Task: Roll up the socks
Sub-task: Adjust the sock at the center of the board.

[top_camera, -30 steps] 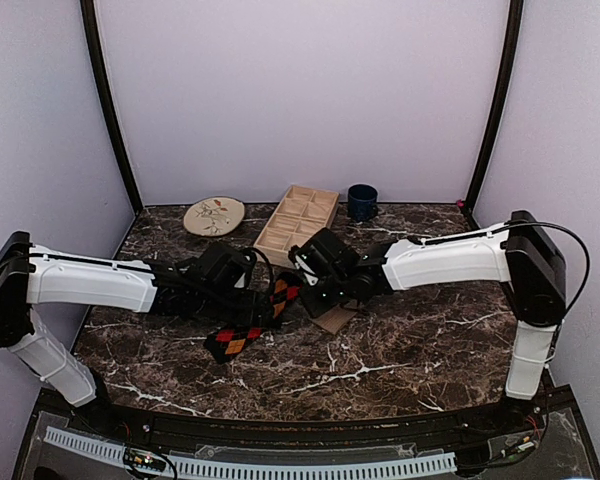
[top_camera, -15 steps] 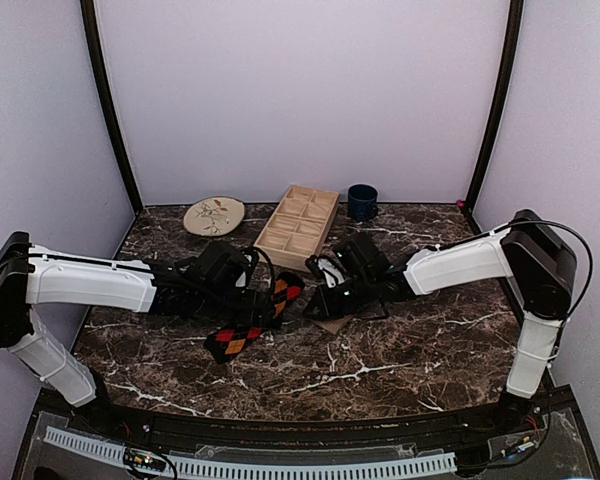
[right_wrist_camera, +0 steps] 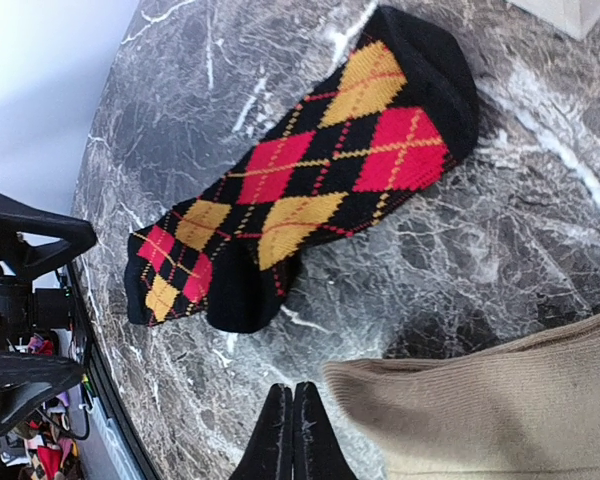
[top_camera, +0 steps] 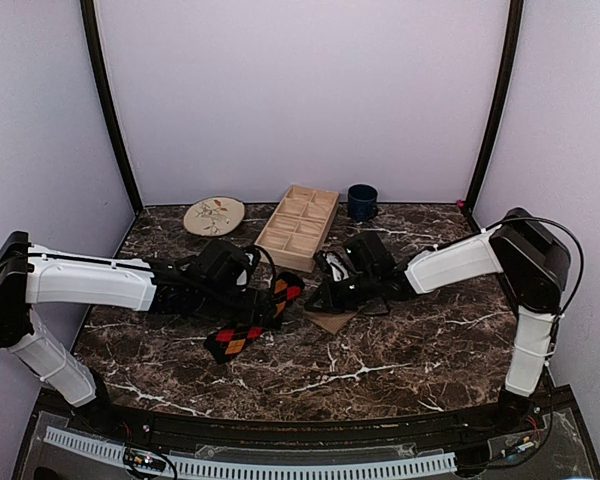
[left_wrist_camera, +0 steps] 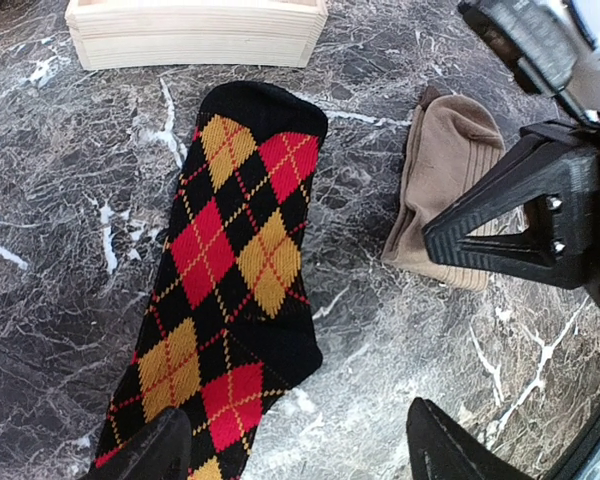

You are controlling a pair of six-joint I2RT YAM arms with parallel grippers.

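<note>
Marble table, dark with white veins; wooden tray toward its far edge; argyle sock, black with red and orange diamonds, flat near the tray; tan sock just right of it; left gripper, jaws spread, empty, above the argyle sock; right gripper, clenched, empty, at the tan sock's edge, contact unclear

Robot lab booth (plain lilac walls, marble-look table)
</note>
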